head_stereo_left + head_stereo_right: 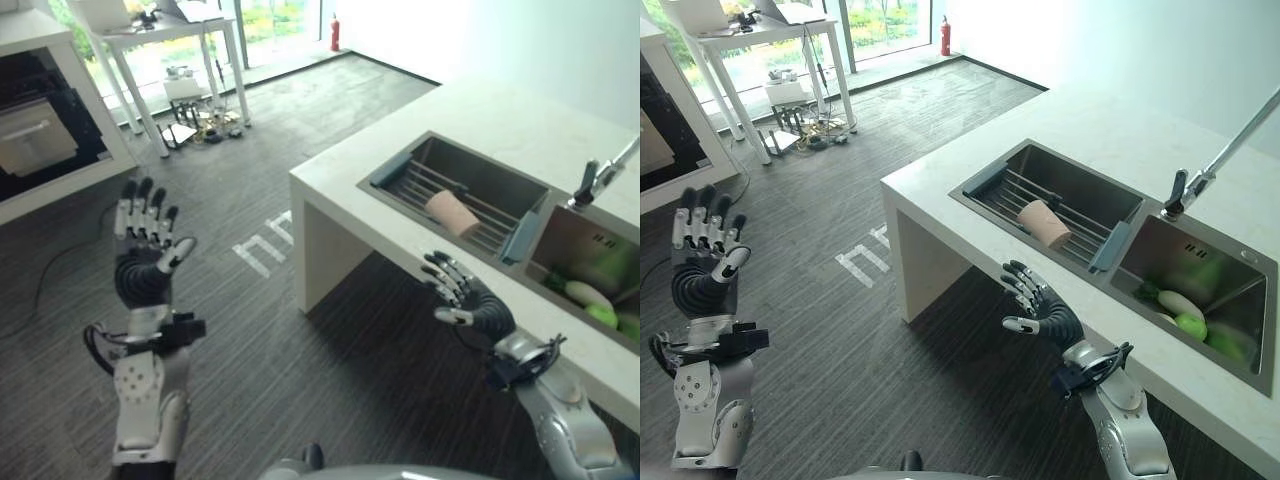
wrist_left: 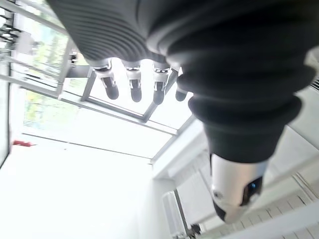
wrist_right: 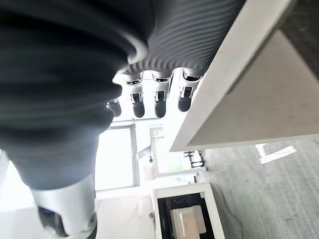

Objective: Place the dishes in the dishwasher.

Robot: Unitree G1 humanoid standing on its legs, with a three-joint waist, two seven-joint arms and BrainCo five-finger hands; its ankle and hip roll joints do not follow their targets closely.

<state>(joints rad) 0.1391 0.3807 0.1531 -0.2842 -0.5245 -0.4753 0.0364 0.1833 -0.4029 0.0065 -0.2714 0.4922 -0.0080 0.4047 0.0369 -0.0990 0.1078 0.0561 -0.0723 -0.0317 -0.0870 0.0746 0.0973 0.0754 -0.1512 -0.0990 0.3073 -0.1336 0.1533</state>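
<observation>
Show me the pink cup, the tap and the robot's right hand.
pink cup (image 1: 452, 213), left eye view, its side.
tap (image 1: 1196, 182), right eye view, its base.
right hand (image 1: 1052, 318), right eye view, its back.

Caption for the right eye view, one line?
Both hands open and empty: left hand raised over the floor, right hand beside the counter, pink cup lying in sink rack.

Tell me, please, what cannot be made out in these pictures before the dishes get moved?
- Dishes in the right sink basin: green and white shapes, blurred; their kind is unclear.
- Dishwasher: cut off by the eye views' left edge; its inside is dark.
- Pink cup lying on the rack: its inside cannot be seen.
</observation>
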